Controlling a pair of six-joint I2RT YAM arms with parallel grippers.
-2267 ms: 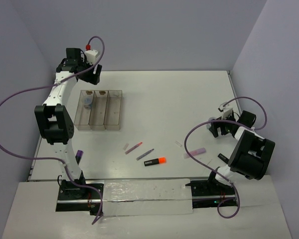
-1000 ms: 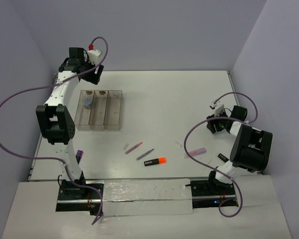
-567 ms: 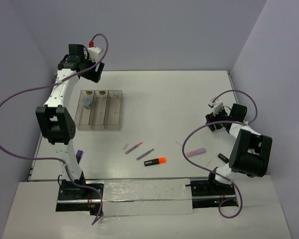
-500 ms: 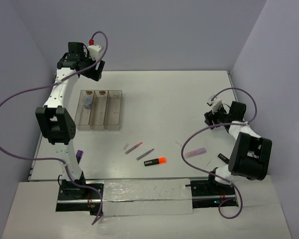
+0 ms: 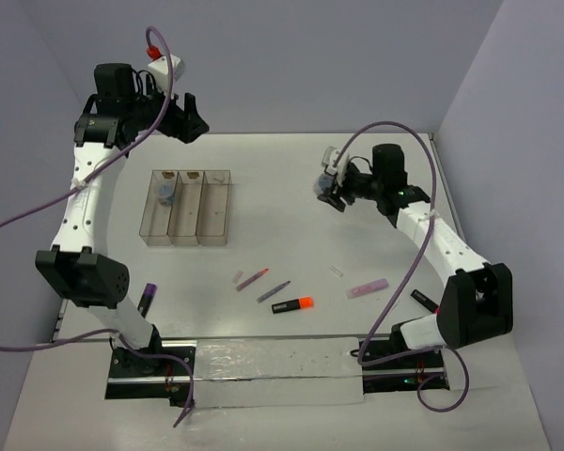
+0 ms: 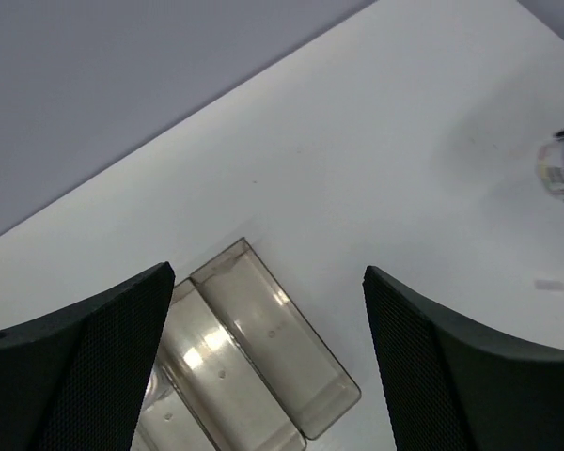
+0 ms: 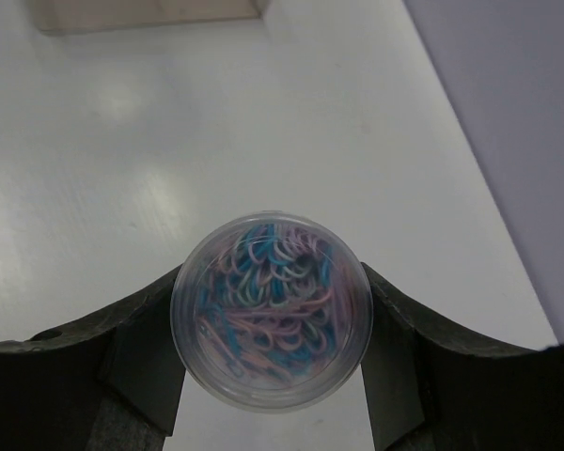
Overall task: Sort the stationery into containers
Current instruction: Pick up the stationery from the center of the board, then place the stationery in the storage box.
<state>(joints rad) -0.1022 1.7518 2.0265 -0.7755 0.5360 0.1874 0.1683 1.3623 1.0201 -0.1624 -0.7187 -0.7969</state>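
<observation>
The containers (image 5: 186,209) are a clear three-compartment tray at the back left, with a bluish round piece (image 5: 165,194) in the leftmost compartment. My right gripper (image 5: 331,188) hangs over the back middle of the table, shut on a clear round tub of coloured paper clips (image 7: 271,322). My left gripper (image 5: 190,122) is raised above and behind the tray (image 6: 263,348), open and empty. On the table lie a pink pen (image 5: 252,278), a grey pen (image 5: 274,290), an orange-black highlighter (image 5: 292,304) and a pale pink bar (image 5: 368,288).
A purple highlighter (image 5: 148,296) lies by the left arm's base. A pink-black highlighter (image 5: 423,299) rests near the right arm's base. A small clear piece (image 5: 336,271) sits above the pink bar. Walls close the table at the back and both sides.
My right arm has swung from the table's right side toward the back middle, carrying the round tub. My left arm has risen higher behind the tray and its jaws stand slightly wider.
</observation>
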